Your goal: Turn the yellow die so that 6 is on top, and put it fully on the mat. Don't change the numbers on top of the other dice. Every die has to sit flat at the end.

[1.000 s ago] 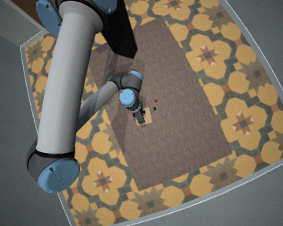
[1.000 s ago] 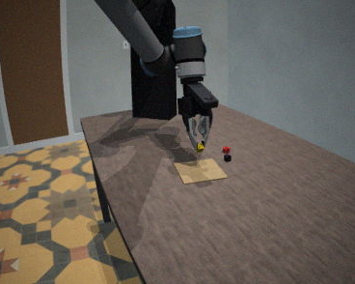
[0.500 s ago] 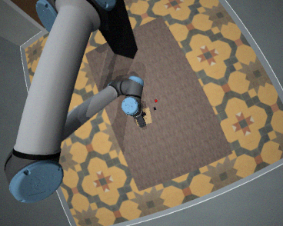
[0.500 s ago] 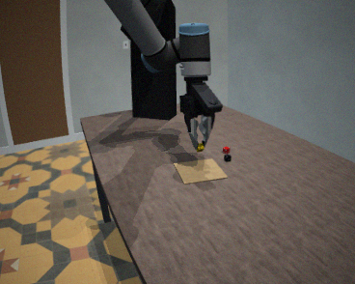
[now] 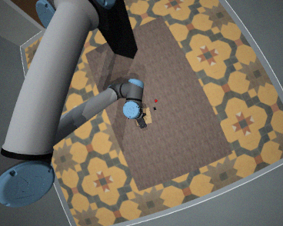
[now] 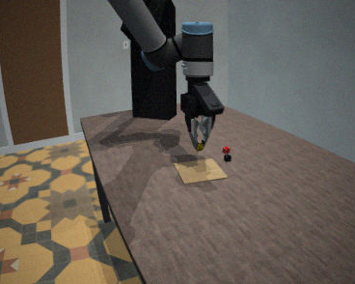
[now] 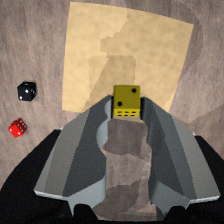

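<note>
- top view: the arm reaches from its dark pedestal [image 5: 119, 31] across the brown table [image 5: 191, 127], the forearm running toward the middle and the blue-capped wrist turned down. the gripper [image 5: 143, 122] sits under the wrist, over the tan mat [image 5: 148, 114], which is mostly hidden by it. the red die [image 5: 156, 101] and the black die [image 5: 154, 108] lie just beside the mat, on bare table. the mat is well away from all table edges, with wide open table on its far side from the arm.
- exterior view: the wrist points straight down and the gripper [image 6: 201, 144] hangs above the mat's [image 6: 201, 171] back edge, its tips off the surface. the yellow die [image 6: 200, 145] is pinched at the fingertips, in the air. the red die [image 6: 225, 150] and the black die [image 6: 227, 157] rest near the mat's right corner, close together.
- wrist view: the two grey fingers are closed on the yellow die [image 7: 126, 101] (gripped by its sides). one face shows two pips, the adjoining face six. below it lies the mat [image 7: 90, 60]. the black die [image 7: 27, 91] and the red die [image 7: 17, 127] lie left of the mat, apart from each other.
</note>
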You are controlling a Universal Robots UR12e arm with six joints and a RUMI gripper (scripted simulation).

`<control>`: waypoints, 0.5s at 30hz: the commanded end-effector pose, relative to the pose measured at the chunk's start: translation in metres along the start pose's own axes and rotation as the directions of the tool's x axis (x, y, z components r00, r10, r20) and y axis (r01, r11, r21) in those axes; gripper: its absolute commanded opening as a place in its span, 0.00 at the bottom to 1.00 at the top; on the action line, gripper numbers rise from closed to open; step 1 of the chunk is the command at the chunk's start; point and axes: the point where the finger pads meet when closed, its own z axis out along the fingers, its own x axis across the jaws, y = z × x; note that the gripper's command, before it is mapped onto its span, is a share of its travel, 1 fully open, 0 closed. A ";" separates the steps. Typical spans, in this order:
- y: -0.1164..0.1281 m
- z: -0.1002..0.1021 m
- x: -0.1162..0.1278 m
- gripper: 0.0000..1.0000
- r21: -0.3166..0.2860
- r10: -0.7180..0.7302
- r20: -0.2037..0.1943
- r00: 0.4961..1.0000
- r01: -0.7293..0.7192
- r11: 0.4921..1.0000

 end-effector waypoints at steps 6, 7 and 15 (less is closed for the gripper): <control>-0.003 0.002 -0.001 0.03 -0.029 0.003 0.003 1.000 -0.003 1.000; -0.003 0.002 -0.001 0.03 -0.037 0.004 0.003 1.000 -0.004 0.999; -0.003 0.005 -0.002 0.03 -0.094 0.007 0.007 1.000 -0.006 0.996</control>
